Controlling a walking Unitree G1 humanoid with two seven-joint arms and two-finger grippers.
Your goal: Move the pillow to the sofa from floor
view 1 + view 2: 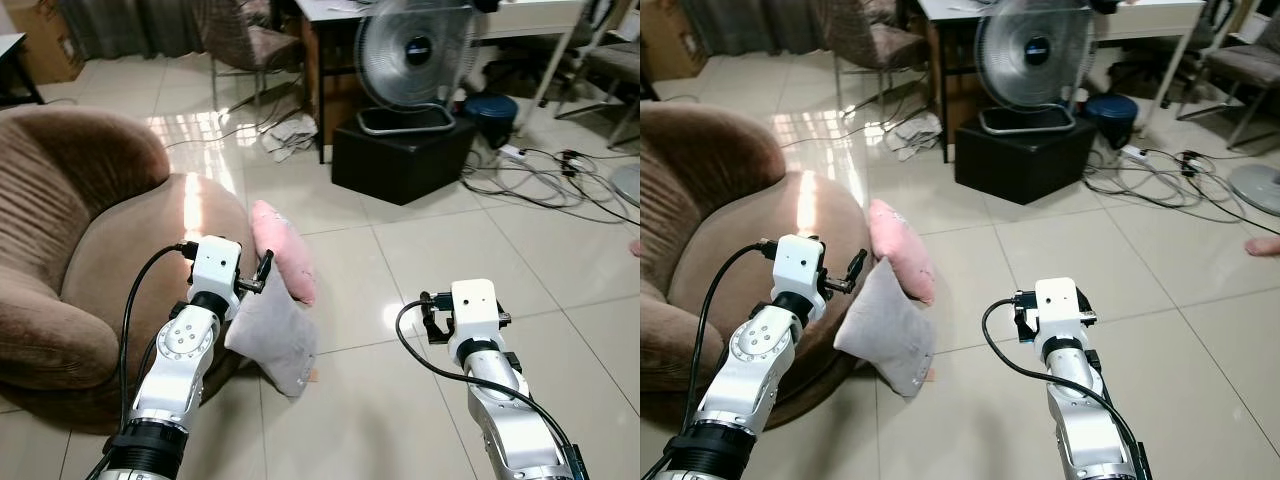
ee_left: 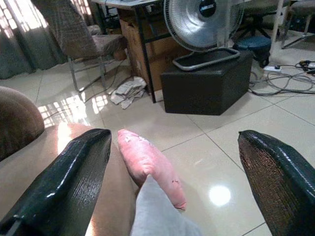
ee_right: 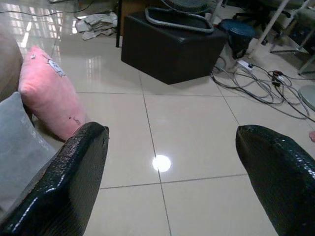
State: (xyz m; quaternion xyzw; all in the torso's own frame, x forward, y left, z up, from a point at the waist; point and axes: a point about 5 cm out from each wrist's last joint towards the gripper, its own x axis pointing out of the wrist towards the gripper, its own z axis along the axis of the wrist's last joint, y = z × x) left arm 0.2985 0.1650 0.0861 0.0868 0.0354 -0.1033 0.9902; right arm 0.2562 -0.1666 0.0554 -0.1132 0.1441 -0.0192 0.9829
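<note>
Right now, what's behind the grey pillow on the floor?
A pink pillow leans against the brown sofa just behind the grey pillow. The grey one covers part of the pink pillow's near side and the sofa base there, so those can't be seen.

bare floor tiles (image 1: 450,250) beside pillows (image 1: 275,335)

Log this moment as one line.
left hand open above grey pillow | right hand open over floor | pink pillow against sofa

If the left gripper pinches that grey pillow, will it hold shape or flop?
The grey pillow looks soft and will probably sag from a pinch by the open left gripper. It leans on the sofa and pink pillow, so it may slump. Likely light.
</note>
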